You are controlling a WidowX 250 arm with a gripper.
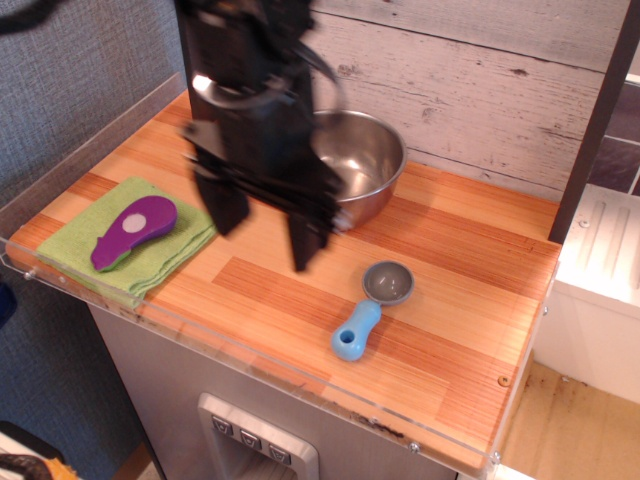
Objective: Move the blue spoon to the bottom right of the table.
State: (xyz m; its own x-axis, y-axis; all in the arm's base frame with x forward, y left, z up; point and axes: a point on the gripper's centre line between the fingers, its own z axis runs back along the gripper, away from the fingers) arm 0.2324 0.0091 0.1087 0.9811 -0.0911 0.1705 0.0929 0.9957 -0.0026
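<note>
The blue spoon (368, 312) lies flat on the striped wooden table (470, 330) near the front, right of the middle. Its light-blue handle points toward the front edge and its round grey bowl points back. My gripper (265, 235) hangs well above the table, up and to the left of the spoon. Its two dark fingers are spread apart and hold nothing. The arm is motion-blurred and hides the left part of the steel bowl.
A steel bowl (368, 160) stands at the back middle. A green cloth (165, 250) with a purple eggplant toy (135, 230) lies at the front left. A clear acrylic rim (200, 345) runs along the table's edges. A dark post (595, 120) stands at the right.
</note>
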